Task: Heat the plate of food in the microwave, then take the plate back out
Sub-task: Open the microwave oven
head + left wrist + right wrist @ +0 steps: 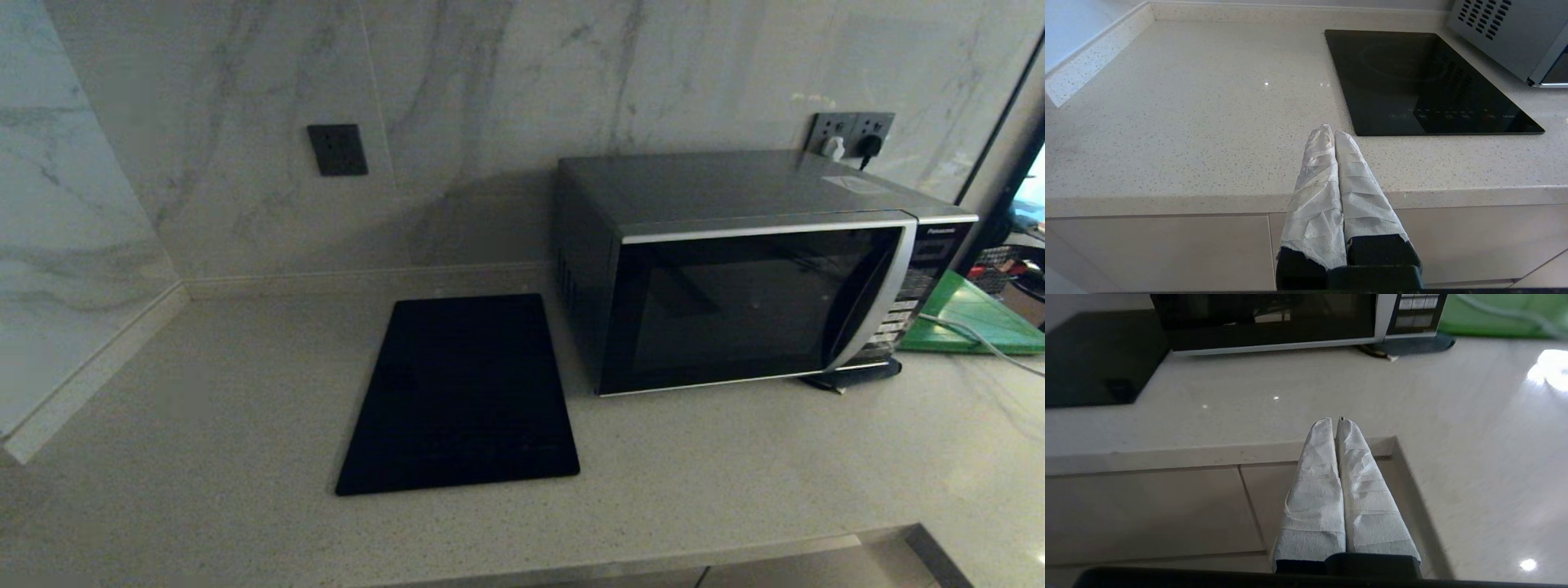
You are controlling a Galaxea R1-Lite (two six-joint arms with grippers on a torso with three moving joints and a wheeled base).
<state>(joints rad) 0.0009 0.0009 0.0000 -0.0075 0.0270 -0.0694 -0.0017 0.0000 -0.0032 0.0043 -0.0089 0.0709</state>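
Marble-veined wall (506,82) behind; dark socket (336,149) set in it, a double socket (849,135) with two plugs further right.
Speckled pale countertop (245,392), cabinet fronts (1159,253) below its front edge.
Microwave (751,269) toward back right corner, door closed, glass dark; plate of food not visible in any view.
Black flat panel (461,392) mid-counter, just left of microwave.
Green board (971,318) at right edge, seen in head and right wrist views only.
Left gripper (1334,132) over front edge, wrapped fingers together, empty.
Right gripper (1336,421) over front edge before microwave, fingers together, empty.
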